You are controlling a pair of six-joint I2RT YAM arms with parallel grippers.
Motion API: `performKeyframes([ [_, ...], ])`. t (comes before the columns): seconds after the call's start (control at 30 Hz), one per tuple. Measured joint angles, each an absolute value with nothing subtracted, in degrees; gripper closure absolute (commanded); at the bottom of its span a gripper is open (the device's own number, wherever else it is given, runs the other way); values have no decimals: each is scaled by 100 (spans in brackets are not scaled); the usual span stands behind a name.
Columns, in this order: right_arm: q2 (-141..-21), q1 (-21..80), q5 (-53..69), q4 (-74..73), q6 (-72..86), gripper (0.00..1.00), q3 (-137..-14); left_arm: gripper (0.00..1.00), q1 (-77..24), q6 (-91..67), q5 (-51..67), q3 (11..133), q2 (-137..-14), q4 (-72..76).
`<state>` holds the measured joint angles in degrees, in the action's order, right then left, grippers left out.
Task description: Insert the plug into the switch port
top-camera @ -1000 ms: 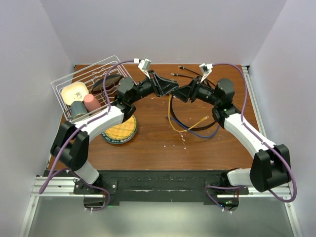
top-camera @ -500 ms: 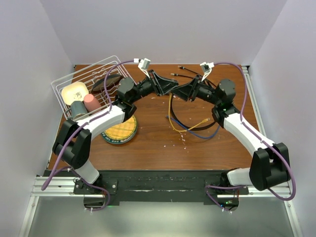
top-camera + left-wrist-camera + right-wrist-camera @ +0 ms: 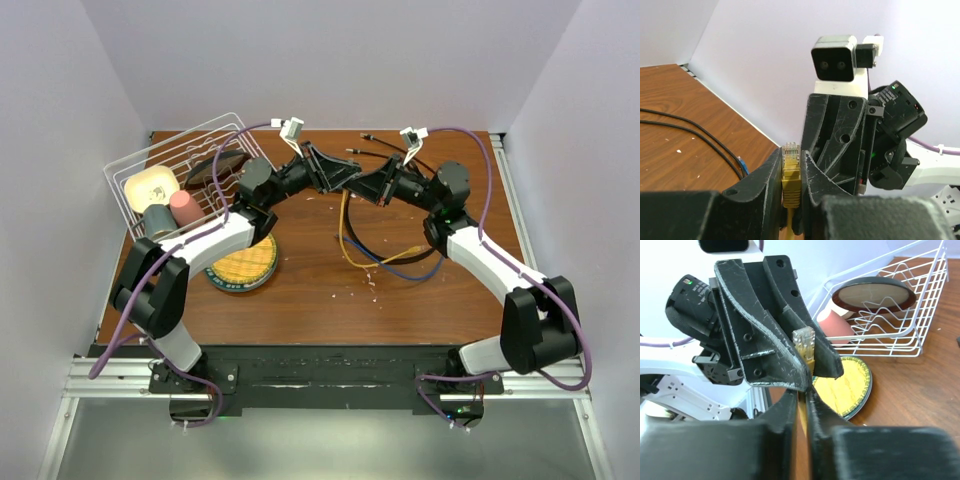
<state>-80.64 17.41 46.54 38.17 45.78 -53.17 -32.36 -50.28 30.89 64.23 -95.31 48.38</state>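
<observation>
High over the back of the table my two grippers meet tip to tip. In the left wrist view the left gripper is shut on the yellow plug, whose clear tip points up past the fingers. The right gripper is shut on the yellow cable just below the plug. From above, the left gripper and right gripper touch, and the yellow cable hangs down to the table. The switch port is out of view.
A white wire basket at the back left holds a pink cup and dishes. A round yellow-topped disc lies in front of it. A blue cable loops on the table, and black cables lie at the back.
The right gripper has stayed beside the left gripper and closed on the yellow cable. The left gripper has kept its hold on the plug.
</observation>
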Motion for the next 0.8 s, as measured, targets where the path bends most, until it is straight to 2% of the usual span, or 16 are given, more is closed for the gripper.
performKeyframes([
  [0.07,-8117,1752,4672,3938,4646,100,-5317,99,-3212,-5050,3081,6423,-9537,4858],
  [0.13,-8138,1756,4707,4027,4696,100,-5317,87,-3210,-5050,3083,6423,-9537,4880],
  [0.17,-8138,1758,4711,4042,4713,100,-5317,68,-3210,-5050,3083,6423,-9537,4888],
  [0.23,-8138,1758,4713,4058,4716,100,-5317,42,-3210,-5050,3081,6423,-9537,4915],
  [0.27,-8136,1758,4696,4034,4700,100,-5317,19,-3210,-5035,3103,6423,-9537,4906],
  [0.33,-8132,1763,4628,3900,4591,100,-5317,0,-3229,-4984,3059,6423,-9524,4823],
  [0.6,-7679,1763,3815,2078,3492,100,-5406,0,-3227,-4215,2045,6423,-8827,3726],
  [0.8,-7376,1761,3253,1044,2954,100,-6007,0,-3225,-3612,1125,6423,-8281,3127],
])
